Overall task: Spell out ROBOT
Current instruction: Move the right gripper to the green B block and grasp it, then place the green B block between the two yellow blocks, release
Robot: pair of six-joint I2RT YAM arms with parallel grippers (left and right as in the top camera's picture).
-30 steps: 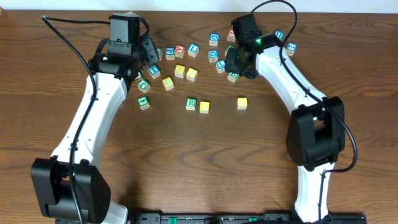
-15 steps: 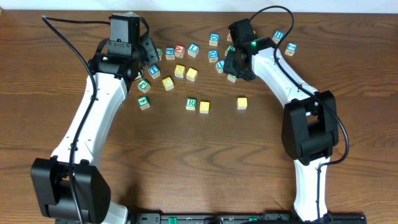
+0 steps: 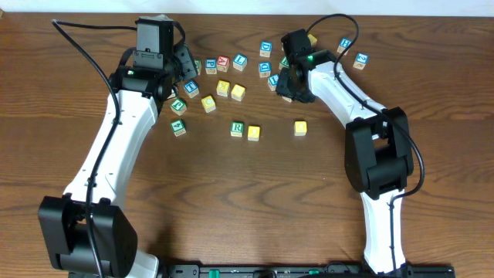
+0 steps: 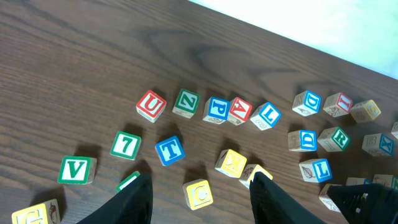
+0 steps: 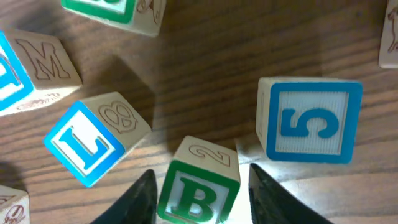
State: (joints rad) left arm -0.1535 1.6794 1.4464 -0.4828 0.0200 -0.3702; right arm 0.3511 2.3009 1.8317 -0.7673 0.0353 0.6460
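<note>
My right gripper [image 5: 200, 173] is open and straddles a green B block [image 5: 199, 190], with a small gap on each side. In the overhead view it [image 3: 289, 83] hangs over the block cluster at the back. My left gripper [image 4: 202, 177] is open and empty above the table, with a yellow C block [image 4: 199, 193] just ahead between its fingers. In the overhead view it [image 3: 184, 73] is at the back left. A green R block [image 3: 237, 128] stands mid-table with a yellow block [image 3: 254, 133] just to its right. Another yellow block [image 3: 300, 127] stands apart further right.
A blue 5 block [image 5: 311, 121] sits close to the right of the B, and a blue L block [image 5: 93, 146] to its left. The left wrist view shows a blue T [image 4: 169, 150], green 7 [image 4: 126, 145], green V [image 4: 78, 170] and red U [image 4: 151, 104].
My right gripper has come down over the block cluster. The left arm and the mid-table blocks have not moved.
</note>
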